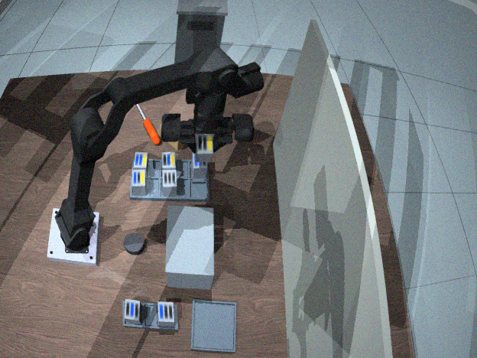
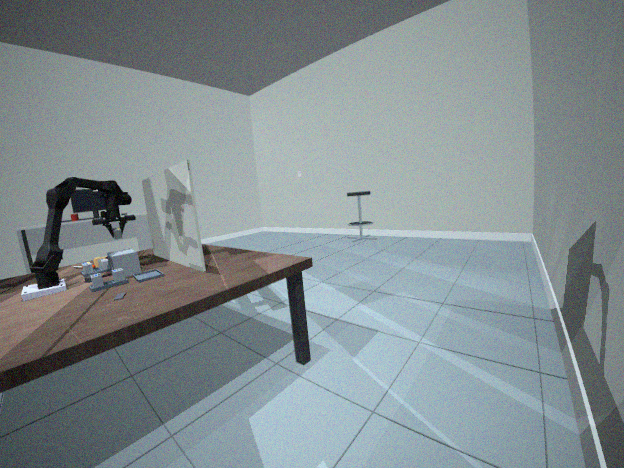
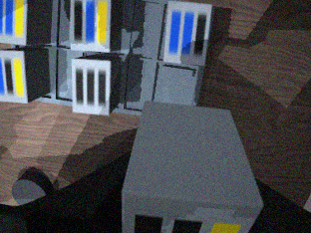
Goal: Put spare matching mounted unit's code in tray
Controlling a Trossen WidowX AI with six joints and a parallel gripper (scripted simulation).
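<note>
The spare [image 1: 204,143] [image 2: 117,233] [image 3: 184,154], a grey block marked black, black, yellow, is suspended near the far right corner of the rack [image 1: 169,198] [image 3: 179,87]. The tool [image 1: 204,146] [image 2: 117,232] [image 3: 178,166] is closed on its sides, with the marked face exposed. Treat the spare as light, rigid and not fragile. Its flat faces should suit parallel fingers; a grip on opposite sides, near mid-height, is advised. Smooth faces may slip or pivot under a sharp swing, so move steadily and keep the base level. Clear the rack's remaining spares, then the box [image 1: 190,246] [image 2: 124,263], which stands between the rack and the tray [image 1: 213,325] [image 2: 148,275]. The tray holds no spare. Lower until the base bears on the tray floor, then spread the fingers evenly and withdraw straight up. The mounted unit's back code cannot be confirmed here; verify the match before release. Keep the tool away from the panel [image 1: 308,154] [image 2: 173,216].
</note>
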